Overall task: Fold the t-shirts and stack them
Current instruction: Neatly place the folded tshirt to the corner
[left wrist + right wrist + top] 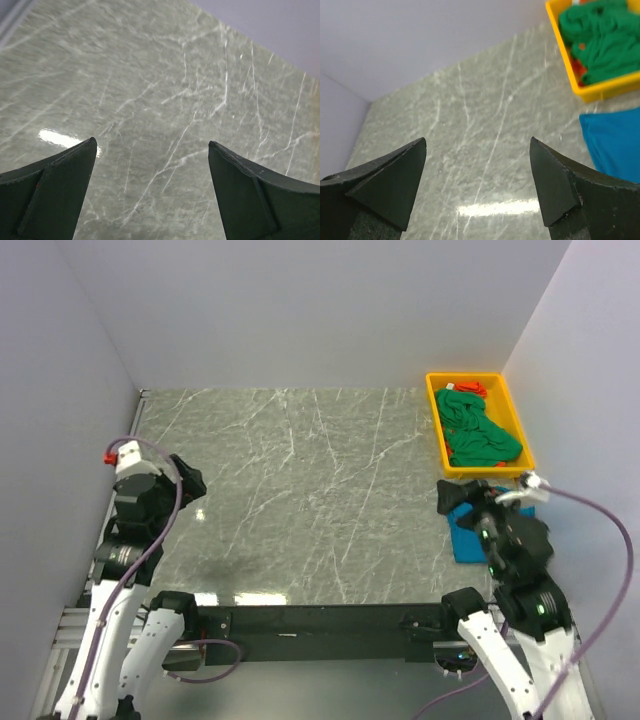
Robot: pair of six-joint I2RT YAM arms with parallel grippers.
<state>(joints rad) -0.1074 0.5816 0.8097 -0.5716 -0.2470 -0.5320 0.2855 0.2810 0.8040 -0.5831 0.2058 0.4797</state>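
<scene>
A folded teal-blue t-shirt (466, 540) lies on the table at the right, partly under my right arm; it also shows in the right wrist view (615, 142). A bright green t-shirt (478, 432) lies crumpled in the yellow bin, also seen in the right wrist view (600, 42). A small red-orange piece (474, 388) peeks out at the bin's far end. My right gripper (477, 142) is open and empty, above the table left of the blue shirt. My left gripper (152, 145) is open and empty over bare table at the left.
The yellow plastic bin (437, 425) stands at the far right of the marble table (300, 490). Grey walls close in the back and both sides. A black bar (320, 618) runs along the near edge between the arm bases.
</scene>
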